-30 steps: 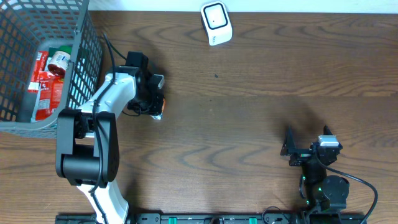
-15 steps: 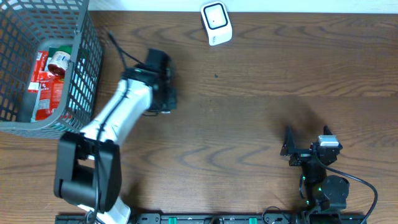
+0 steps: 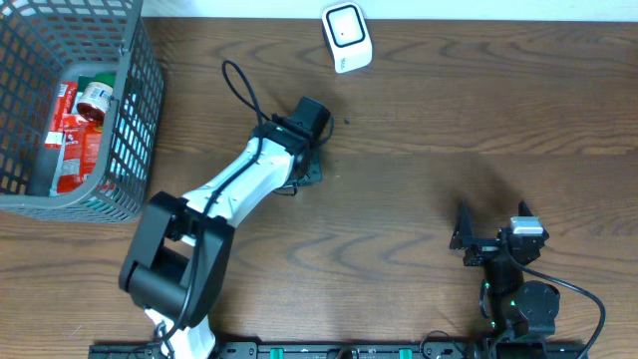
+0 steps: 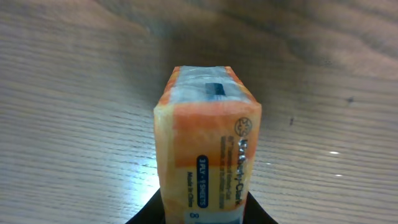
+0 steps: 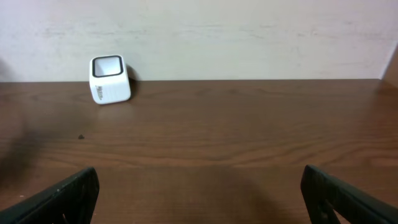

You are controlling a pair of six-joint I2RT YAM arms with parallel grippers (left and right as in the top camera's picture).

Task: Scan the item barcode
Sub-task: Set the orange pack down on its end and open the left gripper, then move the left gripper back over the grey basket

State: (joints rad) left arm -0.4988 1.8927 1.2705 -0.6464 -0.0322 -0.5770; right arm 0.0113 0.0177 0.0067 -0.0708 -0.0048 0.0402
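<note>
Dark brown wooden worktop (image 3: 419, 199) is carrying a white cube-shaped barcode scanner (image 3: 346, 37) near its far edge and a grey plastic basket (image 3: 135, 110) holding red packets (image 3: 70, 140) at the left. The left tool (image 3: 304, 160) is hovering between basket and scanner, clamping an orange plastic-wrapped tissue pack (image 4: 208, 162) end-on over the wood. The right tool (image 5: 199, 174) is sitting at the front right, well apart from the scanner, its fingers spread wide and gripping nothing.
</note>
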